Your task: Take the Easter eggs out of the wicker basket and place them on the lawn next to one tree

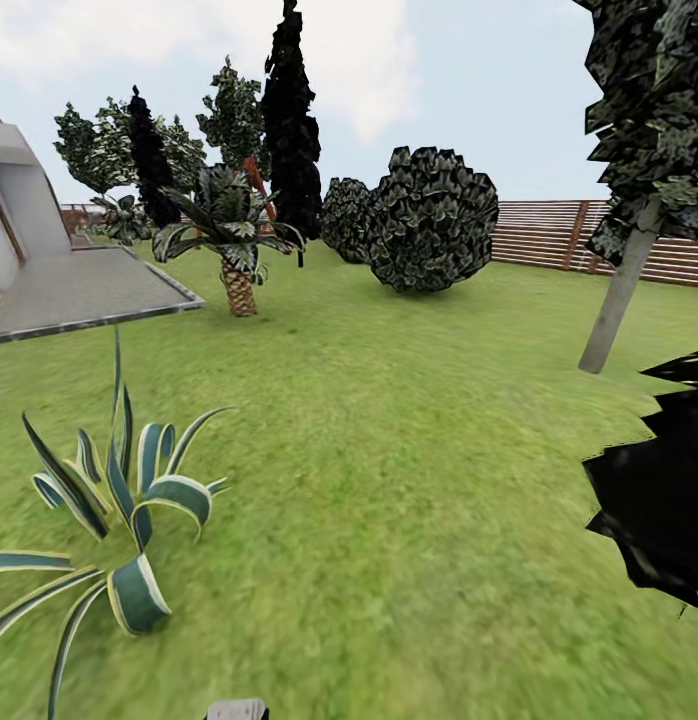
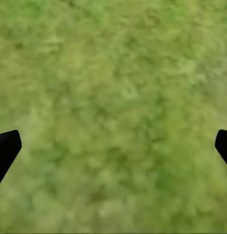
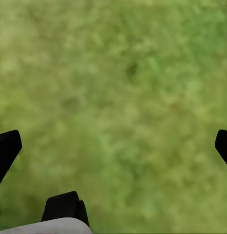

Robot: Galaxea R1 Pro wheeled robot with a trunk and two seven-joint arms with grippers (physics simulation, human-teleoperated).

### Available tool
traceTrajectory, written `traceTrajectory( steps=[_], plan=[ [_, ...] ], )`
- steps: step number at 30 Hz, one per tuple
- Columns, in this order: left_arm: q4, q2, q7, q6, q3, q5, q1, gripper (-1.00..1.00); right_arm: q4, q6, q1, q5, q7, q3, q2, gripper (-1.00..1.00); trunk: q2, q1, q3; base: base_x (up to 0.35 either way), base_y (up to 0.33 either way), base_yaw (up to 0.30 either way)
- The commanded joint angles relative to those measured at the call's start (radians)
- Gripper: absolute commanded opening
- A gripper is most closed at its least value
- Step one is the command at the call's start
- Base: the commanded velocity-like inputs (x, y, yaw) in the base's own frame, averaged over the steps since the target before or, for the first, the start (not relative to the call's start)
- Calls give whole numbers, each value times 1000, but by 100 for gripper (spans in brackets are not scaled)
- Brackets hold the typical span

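**A:** What could have gone wrong from there, biggest things first?

**B:** The lawn (image 1: 389, 450) ran wide in the head view, and neither the eggs nor the basket appeared on it, so I couldn't say where they were. My worry was a wasted drive, since nothing gave a heading. The likeliest tree (image 1: 619, 300), a pale straight trunk, leaned at about two o'clock, well apart from the robot. At about four o'clock a black leafy mass (image 1: 654, 500) crowded the near right; turning that way could have brushed the base or right arm against it.

**A:** And on the other side?

**B:** A striped agave (image 1: 119, 500) spread its blades at about eight o'clock, close by. A swing left might have clipped it. The paved patio (image 1: 79, 290) at ten o'clock and the small palm (image 1: 234, 250) at eleven were far enough off to matter less.

**A:** How were the arms held?

**B:** Both pointed down at grass. The left gripper (image 2: 113, 146) in its wrist view had its dark fingertips at opposite edges, spread wide with nothing between them. The right gripper (image 3: 113, 146) looked the same, fingers parted and empty, with a dark and pale part of the robot (image 3: 65, 214) near its lower edge.
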Motion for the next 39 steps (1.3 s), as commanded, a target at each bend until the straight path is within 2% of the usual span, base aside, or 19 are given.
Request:
traceTrajectory(
  steps=[1, 17, 39],
  plan=[
    [1, 0, 1, -3, 1, 1, -1, 100, 1, -3, -1, 0, 0, -1, 0, 100, 0, 0, -1, 330, 0, 0],
    [1, 0, 1, -3, 1, 1, -1, 100, 1, -3, -1, 0, 0, -1, 0, 100, 0, 0, -1, 330, 1, 0],
    [1, 0, 1, -3, 1, 1, -1, 100, 1, -3, -1, 0, 0, -1, 0, 100, 0, 0, -1, 328, 81, 0]
  ],
)
